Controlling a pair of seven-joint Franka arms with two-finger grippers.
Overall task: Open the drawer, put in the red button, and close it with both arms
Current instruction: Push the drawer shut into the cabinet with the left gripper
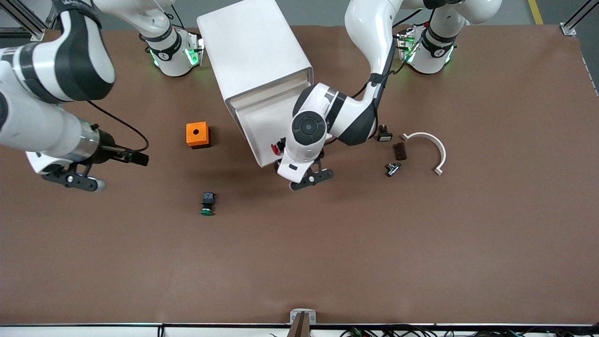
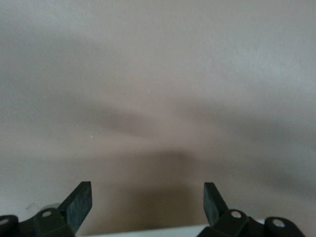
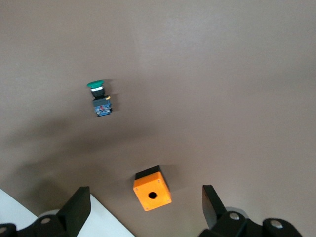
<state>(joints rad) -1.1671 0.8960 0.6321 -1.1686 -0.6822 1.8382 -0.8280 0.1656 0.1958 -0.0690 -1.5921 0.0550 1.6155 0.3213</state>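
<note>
Brown matting covers the worktop (image 1: 327,252), with a white cabinet (image 1: 255,51) standing between the two arm bases. Its drawer (image 1: 257,126) is pulled out toward the front camera. The red button (image 1: 276,149) lies in the drawer at the corner nearest the camera, just beside the left arm's wrist and partly hidden by it.

The left gripper (image 1: 311,178) hangs low at the drawer's front edge, close to the red button. Its fingers (image 2: 79,202) stand wide apart and hold nothing; the left wrist view shows only bare matting between them, with a strip of white at the frame's edge.

The right gripper (image 1: 82,180) is moving over bare worktop near the right arm's end, well apart from the cabinet. Its fingers (image 3: 76,210) are also spread wide and empty. In the right wrist view an orange box (image 3: 152,188) with a hole in its top sits near that gripper, and a green button (image 3: 100,98) lies on its side farther out. In the front view the orange box (image 1: 197,135) stands between the right gripper and the drawer, and the green button (image 1: 208,203) lies nearer the camera than the box.

Toward the left arm's end from the left gripper lie a white curved bracket (image 1: 433,150), a small black part (image 1: 384,134), a dark brown block (image 1: 399,151) and a small metal piece (image 1: 393,168), all apart from one another.
</note>
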